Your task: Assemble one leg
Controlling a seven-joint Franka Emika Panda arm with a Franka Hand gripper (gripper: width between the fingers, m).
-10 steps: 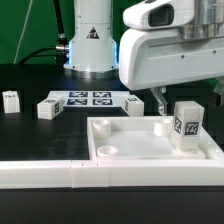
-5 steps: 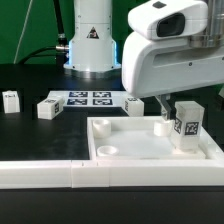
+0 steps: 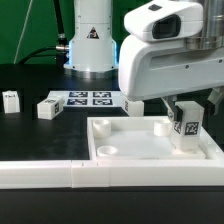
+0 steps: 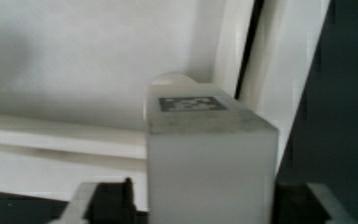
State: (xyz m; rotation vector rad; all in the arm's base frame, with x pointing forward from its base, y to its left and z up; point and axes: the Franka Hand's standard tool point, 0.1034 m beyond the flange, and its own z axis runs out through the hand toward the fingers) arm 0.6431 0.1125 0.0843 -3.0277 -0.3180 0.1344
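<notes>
One leg [image 3: 186,130] stands upright between the fingers of the gripper [image 3: 187,110], not yet pinched, its base at the white panel's [image 3: 130,150] corner on the exterior view's right.

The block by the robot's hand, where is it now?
The block stands upright on the exterior view's right, in the near right corner of the white panel, between the fingers of the gripper.

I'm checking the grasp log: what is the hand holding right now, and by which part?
Nothing yet: the leg, upright in a corner of the panel, has its upper end between the hand's fingers.
</notes>
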